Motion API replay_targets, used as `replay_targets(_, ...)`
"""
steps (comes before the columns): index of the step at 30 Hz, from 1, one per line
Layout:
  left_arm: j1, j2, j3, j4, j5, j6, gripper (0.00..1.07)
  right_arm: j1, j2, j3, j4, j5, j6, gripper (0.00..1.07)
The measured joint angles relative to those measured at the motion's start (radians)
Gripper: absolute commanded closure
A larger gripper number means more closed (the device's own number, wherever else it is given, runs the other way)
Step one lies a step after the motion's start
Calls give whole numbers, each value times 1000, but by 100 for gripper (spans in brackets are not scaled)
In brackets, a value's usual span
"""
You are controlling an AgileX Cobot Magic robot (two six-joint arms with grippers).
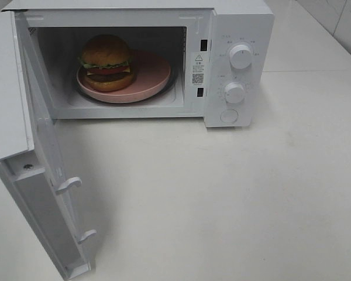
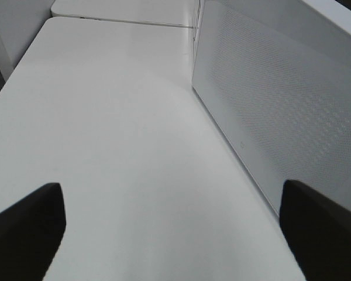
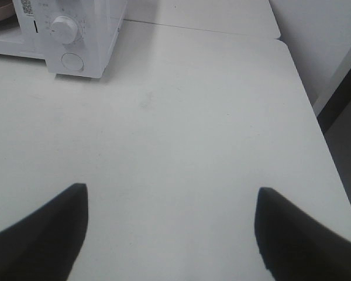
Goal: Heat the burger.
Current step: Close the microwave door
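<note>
Burger [image 1: 105, 58] looks soft, likely light; grab pink plate [image 1: 155, 73] rim instead. Left claw [image 2: 172, 234], right claw [image 3: 169, 234] both spread wide, empty.

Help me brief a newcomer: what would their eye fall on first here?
The burger sits on a pink plate inside the white microwave at the table's far side. Its door stands swung wide open on the left. The left claw and the right claw hang open and empty over the white table.
</note>
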Motion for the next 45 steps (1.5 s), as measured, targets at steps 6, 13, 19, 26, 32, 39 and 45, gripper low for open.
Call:
replay_targets(6, 0, 0, 0, 0, 0, 0, 16, 0, 0, 0, 0, 0, 0, 31)
replay_targets(13, 0, 0, 0, 0, 0, 0, 16, 0, 0, 0, 0, 0, 0, 31)
replay_targets(19, 0, 0, 0, 0, 0, 0, 18, 0, 0, 0, 0, 0, 0, 31)
replay_targets(26, 0, 5, -15, 0, -26, 0, 34, 0, 0, 0, 0, -1, 0, 31)
replay_targets(32, 0, 84, -27, -2, -105, 0, 52, 0, 0, 0, 0, -1, 0, 31)
replay_targets(39, 0, 244, -27, -2, -250, 0, 95, 0, 0, 0, 0, -1, 0, 31)
replay_targets(45, 0, 336, 12, -2, -409, 19, 107, 0, 0, 0, 0, -1, 0, 31)
